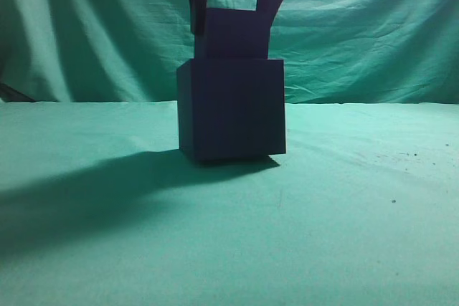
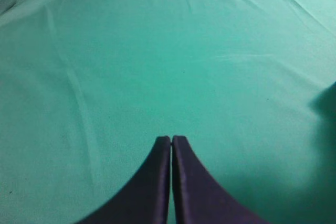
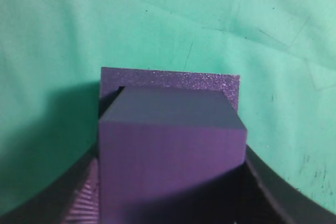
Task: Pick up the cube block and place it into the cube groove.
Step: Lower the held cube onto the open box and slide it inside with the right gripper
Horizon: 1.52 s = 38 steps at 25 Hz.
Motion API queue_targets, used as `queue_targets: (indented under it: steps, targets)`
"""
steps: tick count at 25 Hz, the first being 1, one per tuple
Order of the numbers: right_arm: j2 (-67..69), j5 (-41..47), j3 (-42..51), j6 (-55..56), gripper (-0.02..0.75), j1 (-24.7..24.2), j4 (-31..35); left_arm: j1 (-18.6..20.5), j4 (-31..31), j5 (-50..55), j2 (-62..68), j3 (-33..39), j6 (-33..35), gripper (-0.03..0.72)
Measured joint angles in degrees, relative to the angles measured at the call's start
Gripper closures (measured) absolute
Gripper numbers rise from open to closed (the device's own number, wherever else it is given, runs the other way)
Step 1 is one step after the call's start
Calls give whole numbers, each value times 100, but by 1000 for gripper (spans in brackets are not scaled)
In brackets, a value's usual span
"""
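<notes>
A green cloth covers the counter [image 1: 358,213] and hangs as a backdrop behind it. The largest thing on it is the cube groove [image 1: 233,109], a very dark navy-purple box with plain matte sides, standing upright near the middle of the cloth and throwing a long shadow toward the left. Directly above the groove, its lower part at or just inside the groove's open top, is the cube block [image 1: 233,34], a smaller purple cube; the right wrist view shows the groove's speckled rim [image 3: 168,81] peeking out behind the block [image 3: 170,150], with a dark gap at the rim's left corner. The block looks rigid, light and smooth-faced, likely a snug fit, so it is best held by two opposite flat sides and kept square to the opening. The right claw [image 1: 233,30] comes straight down from above the groove, its two dark fingers pinching the block's left and right faces. The left claw [image 2: 171,140] is away from the groove over bare cloth, tips pressed together, holding nothing.
</notes>
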Motion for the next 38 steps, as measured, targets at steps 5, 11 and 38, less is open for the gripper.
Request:
queue_targets:
  steps: [5, 11, 38]
  targets:
    - [-75, 159, 11, -22, 305, 0, 107, 0, 0, 0, 0, 0, 0, 688]
    - [-64, 299, 103, -22, 305, 0, 211, 0, 0, 0, 0, 0, 0, 688]
    - [-556, 378, -703, -384, 489, 0, -164, 0, 0, 0, 0, 0, 0, 688]
